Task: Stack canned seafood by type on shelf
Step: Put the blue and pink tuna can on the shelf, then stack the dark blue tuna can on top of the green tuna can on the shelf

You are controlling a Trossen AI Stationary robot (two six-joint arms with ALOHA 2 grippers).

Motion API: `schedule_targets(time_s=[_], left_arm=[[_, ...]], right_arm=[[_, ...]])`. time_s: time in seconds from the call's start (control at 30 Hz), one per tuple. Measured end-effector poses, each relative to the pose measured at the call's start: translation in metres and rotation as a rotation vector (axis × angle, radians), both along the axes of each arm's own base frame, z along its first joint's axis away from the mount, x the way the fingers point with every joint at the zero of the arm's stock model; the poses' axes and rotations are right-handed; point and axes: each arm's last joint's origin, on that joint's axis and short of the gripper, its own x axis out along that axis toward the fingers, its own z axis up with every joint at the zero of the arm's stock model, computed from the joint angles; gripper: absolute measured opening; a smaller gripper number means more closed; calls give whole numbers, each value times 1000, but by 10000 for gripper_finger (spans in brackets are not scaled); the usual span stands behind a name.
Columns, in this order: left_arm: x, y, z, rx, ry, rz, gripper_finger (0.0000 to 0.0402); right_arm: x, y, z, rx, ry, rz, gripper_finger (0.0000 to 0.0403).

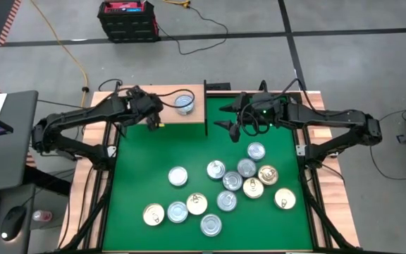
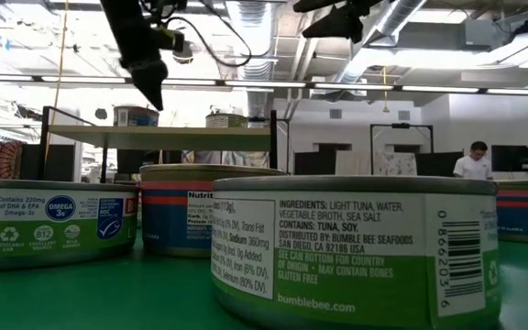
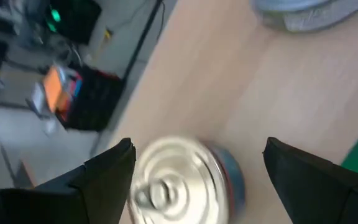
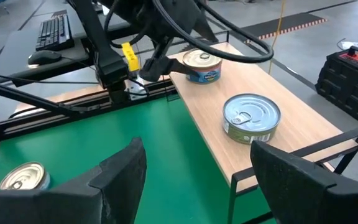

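Covering my wooden table [image 1: 90, 185], the green mat [image 1: 132, 169] carries a light-wood shelf [image 1: 189, 120] raised on dark legs at its far edge; beyond lies a grey floor with cables and a black crate [image 1: 127, 19], and the low view shows an open workshop with a person [image 2: 473, 161] standing far behind. On the shelf I count two tins: one with a blue label [image 4: 201, 65] just below my left gripper [image 1: 151, 121], whose fingers stand apart with nothing between them, and a green-labelled one [image 4: 251, 117] farther along the board. On the mat I count thirteen tins [image 1: 232, 181], silver or gold lidded, lying flat in a loose cluster on its near half. My right gripper [image 1: 232, 126] hangs over the mat's far edge beside the shelf end, fingers spread and holding nothing. On the nearest tin [image 2: 356, 247] I read "INGREDIENTS: LIGHT TUNA, WATER", "BUMBLE BEE SEAFOODS, SAN DIEGO" and "bumblebee.com"; another [image 2: 53, 220] reads "OMEGA 3s".
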Motion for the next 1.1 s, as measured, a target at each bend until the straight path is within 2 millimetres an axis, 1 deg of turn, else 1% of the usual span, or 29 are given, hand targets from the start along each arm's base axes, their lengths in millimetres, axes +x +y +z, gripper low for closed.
schedule_targets(time_s=[0.1,0.2,0.3,0.47,0.6,0.77,0.83,0.93,1.0,1.1], left_arm=[[4,6,-1,27,47,-36,342],[2,14,-5,-13,68,-44,342],[-2,19,-6,-46,86,-47,339],[-9,31,-6,-25,177,-72,330],[-18,44,-6,-16,224,-40,328],[-27,54,-5,-23,206,24,327],[-28,53,-1,-38,138,20,327],[-28,40,11,-60,-47,-15,327],[-29,28,20,-89,-178,-37,327],[-30,2,29,-214,-346,-138,327]], right_arm=[[0,0,1,-1,-10,0,311],[1,0,2,-1,-24,0,311],[1,1,3,8,-32,1,311],[1,2,3,9,-37,1,311],[1,2,4,8,-43,1,311],[1,2,4,10,-43,0,311],[1,2,4,10,-43,0,311],[1,-1,3,13,-41,-11,311],[0,-4,2,30,-34,-27,311],[-2,-9,-1,45,-2,-34,311]])
